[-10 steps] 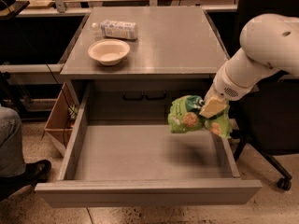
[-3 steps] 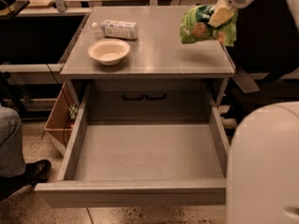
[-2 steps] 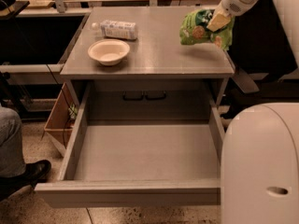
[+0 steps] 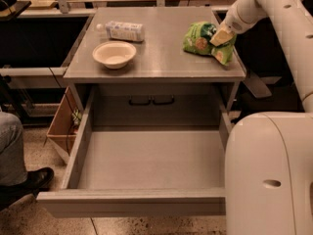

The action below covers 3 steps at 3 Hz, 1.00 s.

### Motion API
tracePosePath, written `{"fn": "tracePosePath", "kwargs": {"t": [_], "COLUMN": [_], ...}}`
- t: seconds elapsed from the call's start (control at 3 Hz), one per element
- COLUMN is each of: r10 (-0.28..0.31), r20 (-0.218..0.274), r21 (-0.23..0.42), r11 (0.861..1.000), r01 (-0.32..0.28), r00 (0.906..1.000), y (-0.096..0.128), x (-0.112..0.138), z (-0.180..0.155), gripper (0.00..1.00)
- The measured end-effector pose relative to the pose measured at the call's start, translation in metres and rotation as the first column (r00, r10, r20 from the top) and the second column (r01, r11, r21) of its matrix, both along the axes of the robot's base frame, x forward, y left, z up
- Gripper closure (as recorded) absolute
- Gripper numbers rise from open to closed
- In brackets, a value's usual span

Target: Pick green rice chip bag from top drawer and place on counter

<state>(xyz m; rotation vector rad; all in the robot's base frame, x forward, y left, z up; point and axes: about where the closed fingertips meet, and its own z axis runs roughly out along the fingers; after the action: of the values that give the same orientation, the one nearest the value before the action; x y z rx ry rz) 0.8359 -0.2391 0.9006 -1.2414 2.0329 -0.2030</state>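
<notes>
The green rice chip bag (image 4: 199, 38) lies on the right side of the counter (image 4: 161, 58), near its right edge. My gripper (image 4: 220, 35) reaches in from the upper right and is opening at the bag's right end, low over the counter. The top drawer (image 4: 146, 160) is pulled fully open below, and its grey floor is bare.
A cream bowl (image 4: 114, 54) and a white-and-blue bottle on its side are on the counter's left half. My white body (image 4: 269, 175) fills the lower right and hides the drawer's right front corner. A person's leg and shoe (image 4: 14, 170) are at the left, beside a wooden box (image 4: 61, 126).
The gripper has come down with the bag from above the counter's right rear, so the bag now rests on the counter.
</notes>
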Motion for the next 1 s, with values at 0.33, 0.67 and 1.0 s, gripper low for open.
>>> {"fn": "tracePosePath", "kwargs": {"t": [0.33, 0.67, 1.0], "r10": [-0.001, 0.005, 0.024], "r20": [-0.012, -0.022, -0.044], "r21": [0.016, 0.027, 0.052], "r11": [1.0, 1.0, 0.998], "r01": [0.001, -0.004, -0.022], "r00": [0.9999, 0.9998, 0.9987], "y": [0.001, 0.005, 0.015], "x": [0.004, 0.006, 0.007], "z": [-0.01, -0.014, -0.025], "gripper": [0.62, 0.39, 0.16]}}
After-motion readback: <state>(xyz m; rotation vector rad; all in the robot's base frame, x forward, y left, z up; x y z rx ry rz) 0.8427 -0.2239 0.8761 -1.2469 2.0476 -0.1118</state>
